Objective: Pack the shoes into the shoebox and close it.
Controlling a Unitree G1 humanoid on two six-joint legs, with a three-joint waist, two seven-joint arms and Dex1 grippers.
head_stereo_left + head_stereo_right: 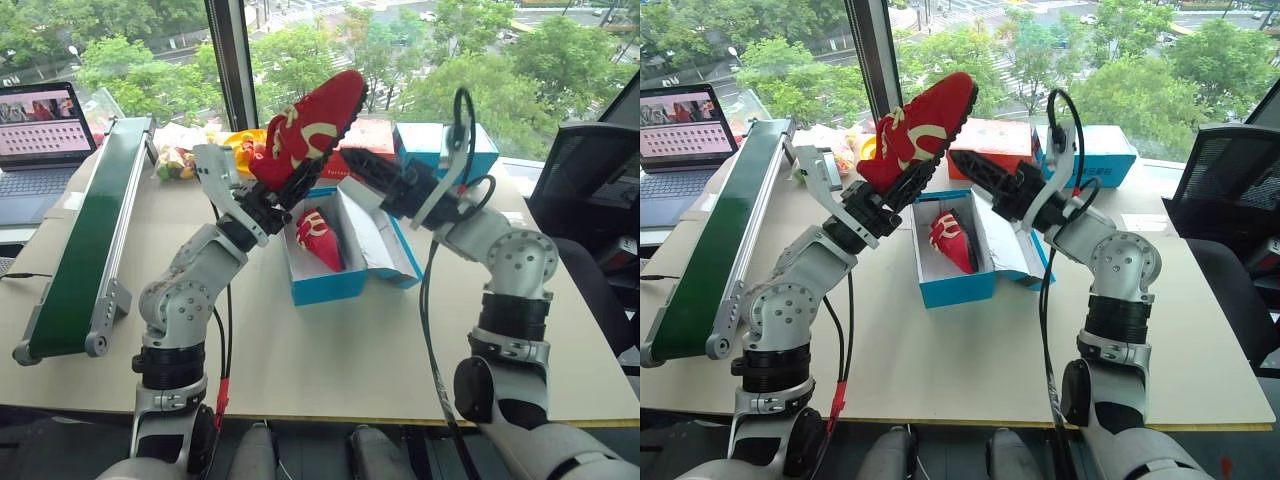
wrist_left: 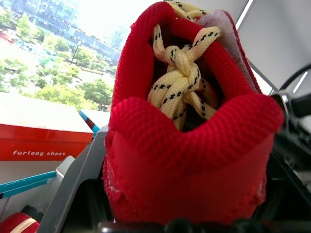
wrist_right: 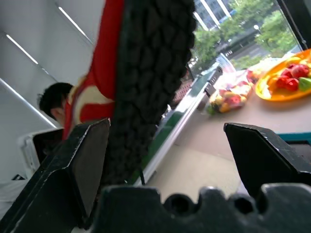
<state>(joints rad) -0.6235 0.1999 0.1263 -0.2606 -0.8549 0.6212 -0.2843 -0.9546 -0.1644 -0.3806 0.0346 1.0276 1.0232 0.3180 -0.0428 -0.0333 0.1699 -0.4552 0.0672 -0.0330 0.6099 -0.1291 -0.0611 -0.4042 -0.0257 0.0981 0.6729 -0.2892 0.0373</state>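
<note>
The left pincer (image 1: 268, 192) is clamped on the heel end of a red shoe (image 1: 312, 125), holding it up above the counter (image 1: 330, 350) with the toe pointing up and to the right, its dark studded sole turned toward the right arm. From the left wrist, the shoe's collar and its knotted cream laces (image 2: 182, 73) face the camera between the fingers.

The right pincer (image 1: 975, 168) stands with its fingers wide apart and grips nothing; it reaches in from the right, just beside the raised shoe's sole, and I cannot tell whether it touches it.

Below the raised shoe, the blue shoebox (image 1: 325, 287) sits open in the middle of the counter, its lid (image 1: 385, 243) folded out to the right. The second red shoe (image 1: 320, 238) already lies inside it.

Beyond the open box stand a red box (image 1: 995, 137) and another blue box (image 1: 1110, 152). A green conveyor (image 1: 85, 250) runs along the left of the counter, with a laptop (image 1: 40, 135) at the far left. A bag of fruit (image 1: 175, 160) and an orange plate (image 3: 284, 80) lie at the far side.
</note>
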